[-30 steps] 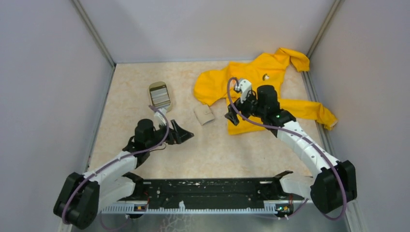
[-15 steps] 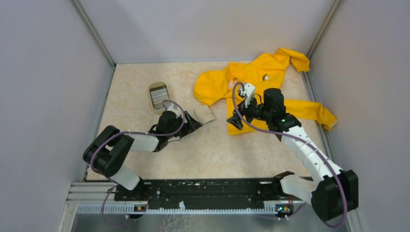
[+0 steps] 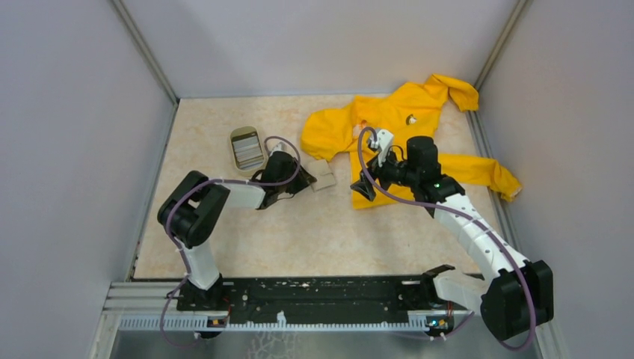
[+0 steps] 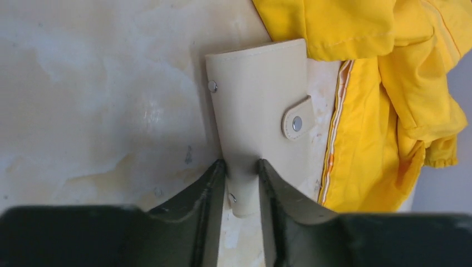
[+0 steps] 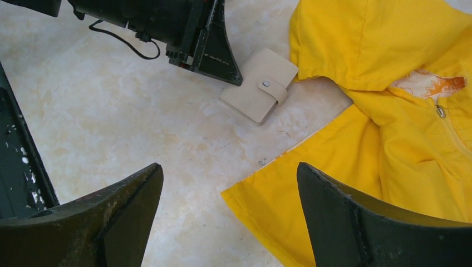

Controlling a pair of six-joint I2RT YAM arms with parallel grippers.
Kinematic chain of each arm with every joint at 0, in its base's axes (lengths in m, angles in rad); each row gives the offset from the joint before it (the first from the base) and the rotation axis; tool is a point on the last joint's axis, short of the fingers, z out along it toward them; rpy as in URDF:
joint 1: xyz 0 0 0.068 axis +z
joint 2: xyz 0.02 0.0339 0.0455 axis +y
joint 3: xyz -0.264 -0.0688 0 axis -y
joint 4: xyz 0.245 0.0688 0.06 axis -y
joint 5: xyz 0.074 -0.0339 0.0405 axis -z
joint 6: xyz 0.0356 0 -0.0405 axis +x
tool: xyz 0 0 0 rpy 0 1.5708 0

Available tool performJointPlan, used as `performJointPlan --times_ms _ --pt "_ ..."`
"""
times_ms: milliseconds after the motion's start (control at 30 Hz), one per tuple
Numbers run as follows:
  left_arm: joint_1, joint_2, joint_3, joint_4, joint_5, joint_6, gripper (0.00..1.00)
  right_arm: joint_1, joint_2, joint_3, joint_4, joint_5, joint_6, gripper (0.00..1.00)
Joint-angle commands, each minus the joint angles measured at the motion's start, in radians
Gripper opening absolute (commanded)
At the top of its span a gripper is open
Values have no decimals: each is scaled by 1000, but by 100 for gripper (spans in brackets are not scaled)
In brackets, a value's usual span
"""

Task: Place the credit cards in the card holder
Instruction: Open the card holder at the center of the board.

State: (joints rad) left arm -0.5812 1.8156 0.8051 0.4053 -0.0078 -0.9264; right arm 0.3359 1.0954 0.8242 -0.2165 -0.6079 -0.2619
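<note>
The card holder point(image 4: 256, 105), lengthwise away from the left gripper point(image 4: 240, 186), is pinched by it; the right gripper point(image 5: 228, 189) is spread.

Card holder point(image 4: 256, 105) — beige, snap tab closed, lying flat — far corner at the yellow jacket's edge.

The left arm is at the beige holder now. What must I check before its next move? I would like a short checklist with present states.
1. Grip: left end effector pinches near edge of card holder: ok.
2. Opening: snap strap lies across the holder: not ok.
3. Clearance: yellow jacket doesn't cover its far corner: ok.
4. Other arm: right end effector open: ok.
5. Location of credit cards: cannot tell; contents of small tin unclear.
</note>
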Motion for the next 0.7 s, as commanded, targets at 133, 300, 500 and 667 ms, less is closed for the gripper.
performJointPlan --times_ms 133,300,500,667 --pt "-8 126 35 -221 -22 99 23 -6 3 -4 35 -20 -28 88" --pt "-45 76 16 -225 3 186 16 -2 34 -17 -27 -187 -176 81" --pt "-155 -44 -90 -218 26 259 14 42 43 -148 -82 -300 -603 78" --pt "-284 -146 -224 -132 45 254 13 119 54 -203 -66 -239 -751 78"
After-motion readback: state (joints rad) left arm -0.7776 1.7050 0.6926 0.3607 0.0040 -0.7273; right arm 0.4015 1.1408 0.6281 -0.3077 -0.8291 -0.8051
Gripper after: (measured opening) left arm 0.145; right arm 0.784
